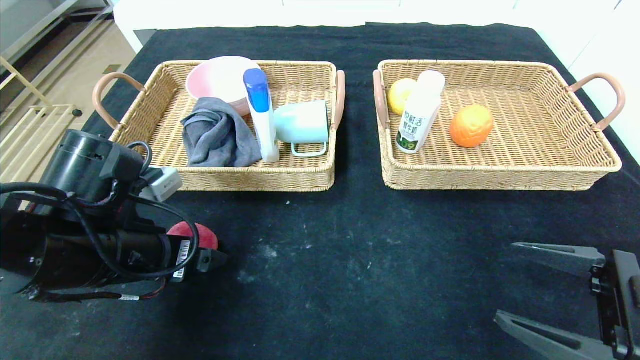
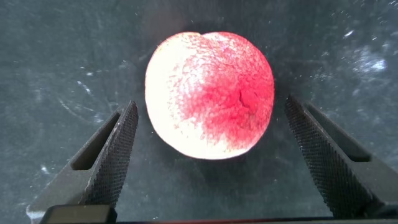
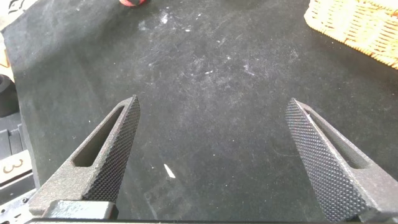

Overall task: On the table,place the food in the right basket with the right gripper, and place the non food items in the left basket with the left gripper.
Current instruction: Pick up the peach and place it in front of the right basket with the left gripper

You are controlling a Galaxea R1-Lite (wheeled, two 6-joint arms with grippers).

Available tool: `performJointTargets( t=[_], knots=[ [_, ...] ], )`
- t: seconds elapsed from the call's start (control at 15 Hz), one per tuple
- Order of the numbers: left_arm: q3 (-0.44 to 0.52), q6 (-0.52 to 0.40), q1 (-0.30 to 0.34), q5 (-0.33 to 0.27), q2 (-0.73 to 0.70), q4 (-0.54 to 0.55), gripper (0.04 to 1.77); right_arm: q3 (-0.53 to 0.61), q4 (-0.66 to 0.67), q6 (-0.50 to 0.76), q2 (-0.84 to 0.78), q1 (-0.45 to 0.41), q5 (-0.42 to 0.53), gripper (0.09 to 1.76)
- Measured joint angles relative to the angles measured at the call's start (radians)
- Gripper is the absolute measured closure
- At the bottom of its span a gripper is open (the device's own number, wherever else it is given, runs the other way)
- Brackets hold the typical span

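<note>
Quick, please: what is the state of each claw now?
Left claw: open, around the peach, holding nothing.
Right claw: open, empty, over the table.

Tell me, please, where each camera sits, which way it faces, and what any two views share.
Head: on the head, looking down at the table, both baskets and both arms.
Left wrist: on the left arm, looking down past the open left gripper at the peach.
Right wrist: on the right arm, facing the table past the open right gripper.
Shared: all three show the peach.

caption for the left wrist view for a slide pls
Open left end effector hovering over a pink-red peach on the black table, fingers either side, not touching.
</note>
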Motion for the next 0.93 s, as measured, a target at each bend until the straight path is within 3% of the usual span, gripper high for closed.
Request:
performJointTargets(
  t=[0.33,0.6,0.93],
  knots=[
    [-0.003,0.000,0.001,0.005,0.023,-0.002,0.09,0.000,0.000,0.000,0.000,0.000,0.000,0.14],
    [-0.001,0.000,0.001,0.009,0.030,-0.001,0.69,0.000,0.000,0.000,-0.001,0.000,0.000,0.14],
    [0.000,-0.001,0.001,0.007,0.032,-0.001,0.77,0.001,0.000,-0.002,-0.001,0.001,0.000,0.14]
  ],
)
